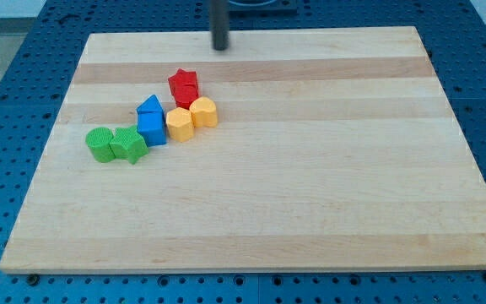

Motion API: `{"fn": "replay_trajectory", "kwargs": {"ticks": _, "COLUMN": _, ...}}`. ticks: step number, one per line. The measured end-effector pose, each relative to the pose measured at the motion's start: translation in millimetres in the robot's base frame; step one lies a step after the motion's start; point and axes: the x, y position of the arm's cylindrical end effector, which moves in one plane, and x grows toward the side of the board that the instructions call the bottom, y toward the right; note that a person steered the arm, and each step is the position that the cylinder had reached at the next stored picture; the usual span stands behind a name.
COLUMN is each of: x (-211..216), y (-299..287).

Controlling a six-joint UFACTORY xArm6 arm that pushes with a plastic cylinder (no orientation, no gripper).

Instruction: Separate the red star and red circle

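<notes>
Tip [220, 47]: my tip, a bare rod holding nothing, near the board's [310, 211] top edge. Red star [183, 84], red circle [189, 95] touching below it, toward the left edge.

My tip [220, 47] toward view's top, apart from red star [182, 82]; red circle [190, 96] touching its lower right.
</notes>
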Motion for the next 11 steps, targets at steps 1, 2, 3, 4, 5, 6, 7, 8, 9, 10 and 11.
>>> {"fn": "replay_trajectory", "kwargs": {"ticks": 1, "x": 23, "y": -80}}
{"fn": "replay_trajectory", "kwargs": {"ticks": 2, "x": 55, "y": -126}}
{"fn": "replay_trajectory", "kwargs": {"ticks": 3, "x": 78, "y": -124}}
{"fn": "replay_trajectory", "kwargs": {"ticks": 4, "x": 100, "y": -103}}
{"fn": "replay_trajectory", "kwargs": {"ticks": 5, "x": 111, "y": -68}}
{"fn": "replay_trajectory", "kwargs": {"ticks": 6, "x": 111, "y": -38}}
{"fn": "replay_trajectory", "kwargs": {"ticks": 7, "x": 119, "y": -19}}
{"fn": "replay_trajectory", "kwargs": {"ticks": 8, "x": 136, "y": -6}}
{"fn": "replay_trajectory", "kwargs": {"ticks": 9, "x": 157, "y": 16}}
{"fn": "replay_trajectory", "kwargs": {"ticks": 10, "x": 178, "y": 44}}
{"fn": "replay_trajectory", "kwargs": {"ticks": 11, "x": 207, "y": 48}}
